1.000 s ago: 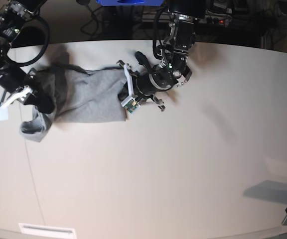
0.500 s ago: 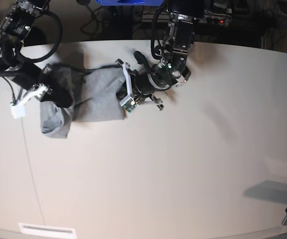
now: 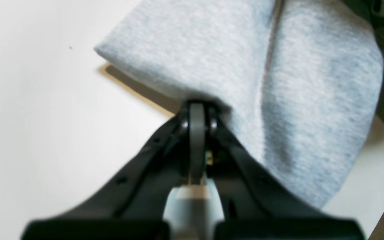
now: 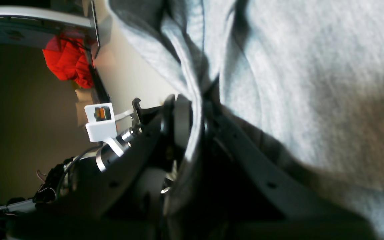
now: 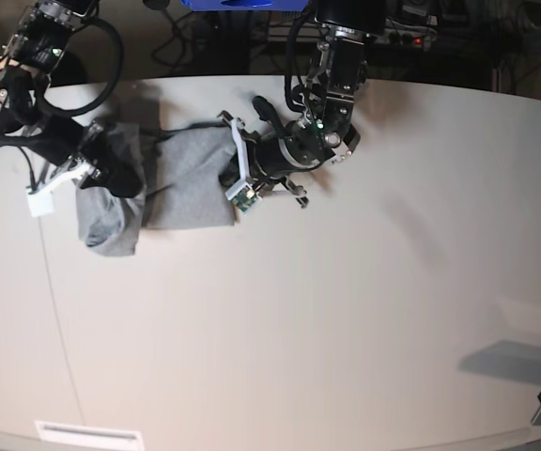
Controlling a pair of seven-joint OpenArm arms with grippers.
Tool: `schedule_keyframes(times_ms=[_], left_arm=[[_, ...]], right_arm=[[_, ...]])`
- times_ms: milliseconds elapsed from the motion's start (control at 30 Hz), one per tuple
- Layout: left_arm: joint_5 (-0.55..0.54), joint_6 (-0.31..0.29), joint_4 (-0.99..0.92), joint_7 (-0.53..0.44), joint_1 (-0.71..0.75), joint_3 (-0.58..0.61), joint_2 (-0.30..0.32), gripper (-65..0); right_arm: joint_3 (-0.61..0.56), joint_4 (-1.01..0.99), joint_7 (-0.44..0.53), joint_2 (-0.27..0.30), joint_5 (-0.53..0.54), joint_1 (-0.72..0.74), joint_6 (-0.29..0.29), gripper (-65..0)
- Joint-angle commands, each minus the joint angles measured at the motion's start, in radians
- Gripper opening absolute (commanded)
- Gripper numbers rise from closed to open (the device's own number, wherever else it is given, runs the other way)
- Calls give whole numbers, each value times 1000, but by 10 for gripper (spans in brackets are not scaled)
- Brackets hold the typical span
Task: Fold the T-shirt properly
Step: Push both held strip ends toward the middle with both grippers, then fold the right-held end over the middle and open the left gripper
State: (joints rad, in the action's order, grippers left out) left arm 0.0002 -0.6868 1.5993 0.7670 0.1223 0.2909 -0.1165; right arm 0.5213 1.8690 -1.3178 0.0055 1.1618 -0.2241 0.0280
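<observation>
Base: looks down from high above my table (image 5: 346,319), far edge at top.
Left wrist: close behind my left gripper (image 3: 197,110), facing the T-shirt (image 3: 278,83).
Right wrist: rolled sideways (very close), sharing that cloth.

We count one grey T-shirt (image 5: 181,183) on the surface (image 5: 346,310), two arms, and one red bundle (image 4: 66,60) behind.

Left gripper (image 3: 197,110) and right gripper (image 4: 192,113) have jaws clamped together.
</observation>
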Motion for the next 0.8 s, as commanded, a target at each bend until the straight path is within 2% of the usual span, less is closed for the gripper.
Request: schedule_keyframes(times_ms=[0, 500, 567, 667, 767], left_arm=[[37, -11, 2, 56, 4, 3, -1, -650], [31, -11, -6, 56, -22, 3, -4, -650], [31, -11, -7, 56, -22, 3, -4, -650], [31, -11, -7, 56, -22, 3, -4, -650], [36, -11, -7, 56, -22, 3, -4, -650]], right_arm=[[1, 17, 5, 6, 34, 7, 2, -635], [-2, 16, -6, 4, 37, -16, 2, -628], [-2, 16, -6, 4, 39, -19, 2, -579], [-2, 16, -7, 4, 40, -21, 8, -464], [-2, 16, -16, -17, 83, -27, 8, -399]])
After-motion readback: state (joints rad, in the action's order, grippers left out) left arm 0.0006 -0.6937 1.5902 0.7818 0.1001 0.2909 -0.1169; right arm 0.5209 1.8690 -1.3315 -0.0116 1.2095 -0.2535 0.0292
